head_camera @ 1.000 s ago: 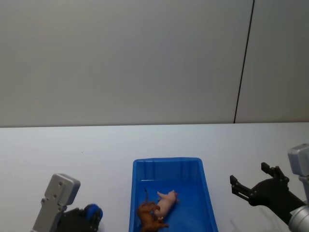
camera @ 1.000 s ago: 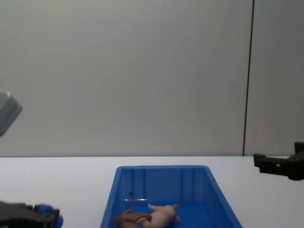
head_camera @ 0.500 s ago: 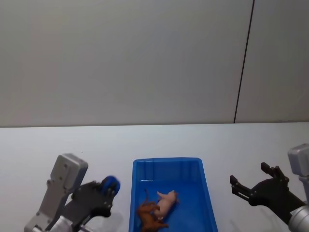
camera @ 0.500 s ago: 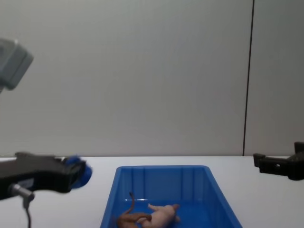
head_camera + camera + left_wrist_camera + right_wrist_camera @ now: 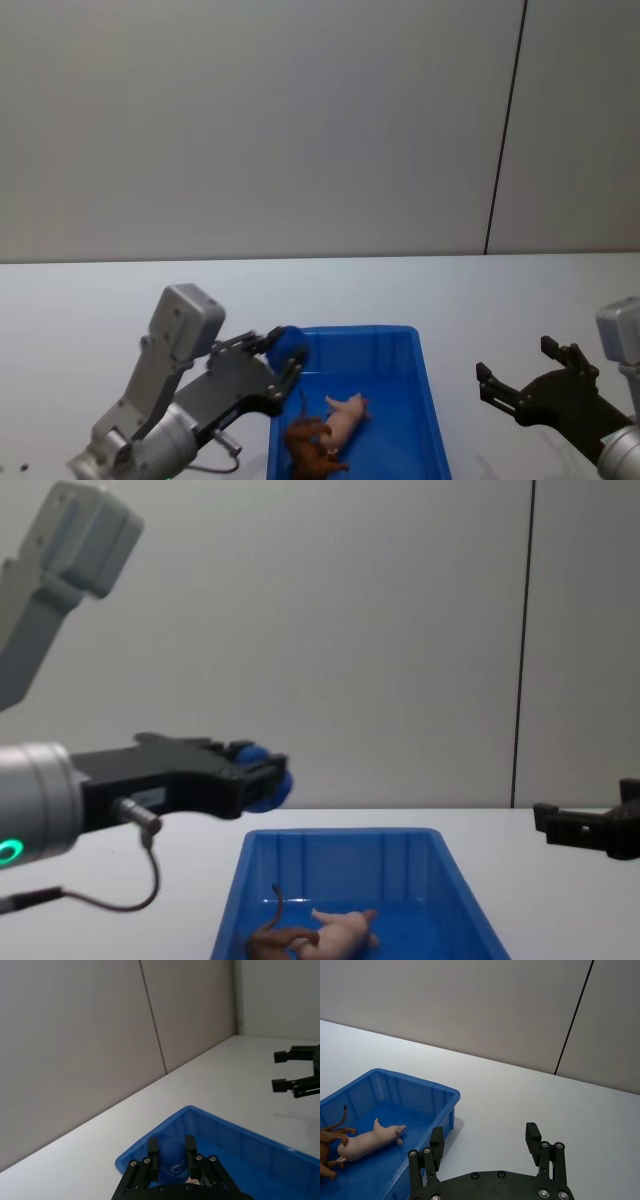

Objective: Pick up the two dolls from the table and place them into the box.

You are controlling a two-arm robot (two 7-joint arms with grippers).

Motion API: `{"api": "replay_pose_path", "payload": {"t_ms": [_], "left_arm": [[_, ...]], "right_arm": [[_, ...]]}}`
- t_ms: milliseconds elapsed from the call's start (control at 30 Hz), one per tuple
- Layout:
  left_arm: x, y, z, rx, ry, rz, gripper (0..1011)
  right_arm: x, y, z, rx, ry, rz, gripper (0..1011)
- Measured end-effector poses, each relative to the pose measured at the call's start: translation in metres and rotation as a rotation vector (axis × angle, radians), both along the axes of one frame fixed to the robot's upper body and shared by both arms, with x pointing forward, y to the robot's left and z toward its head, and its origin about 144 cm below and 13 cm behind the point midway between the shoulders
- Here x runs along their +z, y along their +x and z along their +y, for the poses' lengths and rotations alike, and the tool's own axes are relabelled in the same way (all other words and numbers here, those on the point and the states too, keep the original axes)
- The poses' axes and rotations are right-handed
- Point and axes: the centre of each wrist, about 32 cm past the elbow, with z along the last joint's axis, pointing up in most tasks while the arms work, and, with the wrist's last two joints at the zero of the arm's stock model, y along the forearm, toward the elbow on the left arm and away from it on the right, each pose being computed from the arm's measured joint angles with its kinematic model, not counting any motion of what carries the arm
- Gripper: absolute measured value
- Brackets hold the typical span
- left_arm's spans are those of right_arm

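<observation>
Lying in the box (image 5: 430, 400) — lion (image 5: 308, 447) cut off, pig (image 5: 345, 418) whole.

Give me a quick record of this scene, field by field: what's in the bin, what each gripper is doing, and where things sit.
container: bright blue ribbed plastic bin on the white tabletop
contents: brown maned lion figurine and pale pink pig figurine, both lying inside, side by side
left gripper: raised over the bin's near-left rim, opening around a small round blue object
right gripper: open, holding nothing, over the tabletop to the bin's right
task state: both figurines already in the bin
</observation>
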Motion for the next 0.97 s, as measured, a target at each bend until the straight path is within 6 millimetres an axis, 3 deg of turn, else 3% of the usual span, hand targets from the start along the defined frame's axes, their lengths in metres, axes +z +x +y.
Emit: {"api": "replay_pose_path", "payload": {"t_ms": [667, 800, 967], "left_arm": [[0.009, 0.036, -0.023, -0.198, -0.02, -0.035, 940], [0.01, 0.038, -0.025, -0.213, -0.021, -0.037, 1001], [0.011, 0.04, -0.026, -0.227, -0.022, -0.039, 1001]], "right_arm": [[0.0, 0.0, 0.0, 0.0, 0.0, 0.0, 1001], [0.0, 0.0, 0.0, 0.0, 0.0, 0.0, 1001], [0.0, 0.0, 0.0, 0.0, 0.0, 0.0, 1001]]}}
